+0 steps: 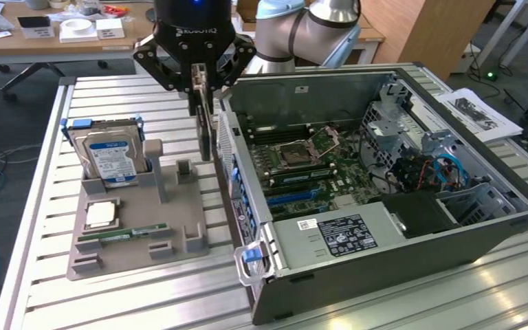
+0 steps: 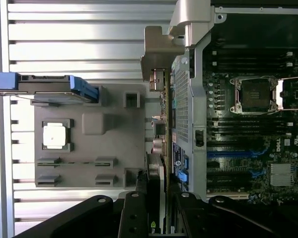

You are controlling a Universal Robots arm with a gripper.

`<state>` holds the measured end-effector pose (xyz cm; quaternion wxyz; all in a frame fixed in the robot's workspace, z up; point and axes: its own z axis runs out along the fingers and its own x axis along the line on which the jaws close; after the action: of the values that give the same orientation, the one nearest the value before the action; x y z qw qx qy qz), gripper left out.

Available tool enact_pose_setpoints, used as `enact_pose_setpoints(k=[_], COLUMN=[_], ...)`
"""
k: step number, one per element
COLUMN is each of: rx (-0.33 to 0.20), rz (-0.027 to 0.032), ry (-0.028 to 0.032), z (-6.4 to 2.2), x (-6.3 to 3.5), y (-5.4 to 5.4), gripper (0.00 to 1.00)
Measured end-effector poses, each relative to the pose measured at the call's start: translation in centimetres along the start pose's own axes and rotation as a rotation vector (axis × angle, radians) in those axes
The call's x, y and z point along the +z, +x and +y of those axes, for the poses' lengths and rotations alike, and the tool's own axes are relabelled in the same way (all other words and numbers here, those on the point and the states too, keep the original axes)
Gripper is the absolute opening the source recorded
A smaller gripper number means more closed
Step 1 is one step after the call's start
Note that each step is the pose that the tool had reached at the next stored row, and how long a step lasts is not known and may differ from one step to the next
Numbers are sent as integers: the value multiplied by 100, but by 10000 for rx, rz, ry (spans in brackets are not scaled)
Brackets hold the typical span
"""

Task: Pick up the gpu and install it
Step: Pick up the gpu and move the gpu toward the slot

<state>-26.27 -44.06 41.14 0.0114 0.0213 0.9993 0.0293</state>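
Note:
My gripper [image 1: 204,91] hangs over the gap between the grey parts tray [image 1: 177,230] and the open computer case [image 1: 401,254]. Its fingers are shut on the top edge of the gpu [image 1: 207,134], which hangs edge-on and upright, just outside the case's near wall and above the table. In the wrist view the gpu [image 2: 161,114] runs away from the gripper [image 2: 156,210] as a thin strip, with silver metal at its far end, alongside the case wall. The motherboard [image 1: 310,172] with its blue slots [image 2: 233,153] lies uncovered inside the case.
On the tray stand a silver hard drive with a blue label [image 1: 108,157], a square processor [image 1: 102,214] and a thin green memory stick [image 1: 122,235]. The slatted metal table [image 1: 135,302] carries everything. Papers [image 1: 480,113] lie beyond the case; a desk [image 1: 53,34] stands behind.

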Motion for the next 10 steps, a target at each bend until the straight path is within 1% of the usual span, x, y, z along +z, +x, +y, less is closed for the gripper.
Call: enact_pose_setpoints(k=[10], rx=[1], rz=[0], ry=[-14], z=[11], x=[6], y=[-250], gripper=[27])
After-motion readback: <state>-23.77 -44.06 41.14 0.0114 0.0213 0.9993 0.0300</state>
